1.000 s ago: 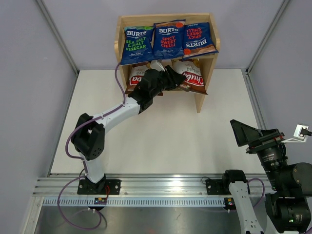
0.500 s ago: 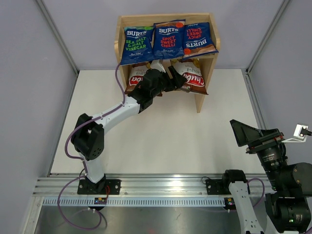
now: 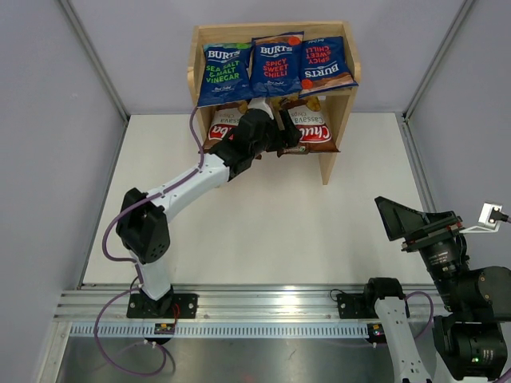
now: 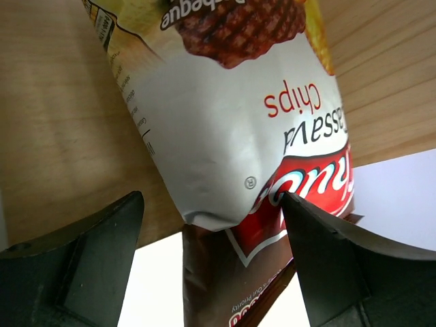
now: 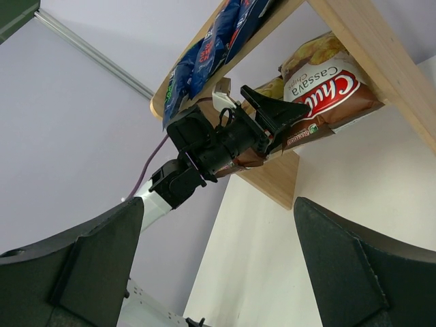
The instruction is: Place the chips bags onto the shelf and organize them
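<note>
White surface (image 3: 263, 227) carried the shelf (image 3: 327, 163); left pincer (image 3: 287, 134), spread wider than before, hid part of the Chuba bags (image 3: 316, 134); right pincer (image 5: 218, 203) gaped.

Bright, even lighting; wrist-view edges perhaps slightly soft

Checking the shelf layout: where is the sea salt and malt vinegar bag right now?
In the top view, the sea salt and malt vinegar bag sits at the left end of the shelf's upper tier, next to a Spicy Sweet Chilli bag.
</note>
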Available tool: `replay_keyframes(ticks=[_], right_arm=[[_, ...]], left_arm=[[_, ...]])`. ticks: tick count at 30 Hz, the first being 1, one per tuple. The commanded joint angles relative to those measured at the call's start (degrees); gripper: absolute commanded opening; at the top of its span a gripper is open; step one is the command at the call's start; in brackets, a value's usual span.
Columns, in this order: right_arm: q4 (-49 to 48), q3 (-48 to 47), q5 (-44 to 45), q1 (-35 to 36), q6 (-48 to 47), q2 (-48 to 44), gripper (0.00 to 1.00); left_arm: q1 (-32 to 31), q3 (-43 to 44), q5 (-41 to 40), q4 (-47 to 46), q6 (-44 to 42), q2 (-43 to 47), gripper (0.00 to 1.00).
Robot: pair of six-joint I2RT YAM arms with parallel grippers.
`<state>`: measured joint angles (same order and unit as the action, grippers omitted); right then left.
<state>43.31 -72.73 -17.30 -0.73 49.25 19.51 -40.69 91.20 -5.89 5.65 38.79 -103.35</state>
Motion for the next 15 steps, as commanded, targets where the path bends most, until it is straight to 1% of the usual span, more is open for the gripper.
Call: replay_keyframes(ticks=[1,6,7,11,12,15], right_arm=[[-2.62,0.48,-1.51,0.47,0.23,-0.52,0.99],[-2.79,0.83,-1.86,0.47,0.32,-0.61,0.99],[-2.97,0.92,-2.03,0.47,0.32,-0.61,1.0],[-3.23,1.27,-2.39,0.38,0.49,-0.61,1.0],[-3.23,1.27,-2.39,0.47,0.49,-0.61,0.99],[-3.15,1.19,-2.48,0.47,0.4,-0.7,0.99]], left_arm=[[-2.2,7.32,-4.04,-1.88,-8.45,1.49,0.85],[-3.78,9.87,-6.85,1.37,-11.79,0.0,0.8],[-3.96,11.53,-7.29,2.08,-12.5,-0.44,0.79],[-5.37,17.69,-9.49,5.85,-16.72,-3.52,0.79],[-5.45,18.48,-9.93,7.26,-17.86,-4.05,0.77],[-5.63,18.58,-10.19,7.01,-18.48,-4.32,0.78]])
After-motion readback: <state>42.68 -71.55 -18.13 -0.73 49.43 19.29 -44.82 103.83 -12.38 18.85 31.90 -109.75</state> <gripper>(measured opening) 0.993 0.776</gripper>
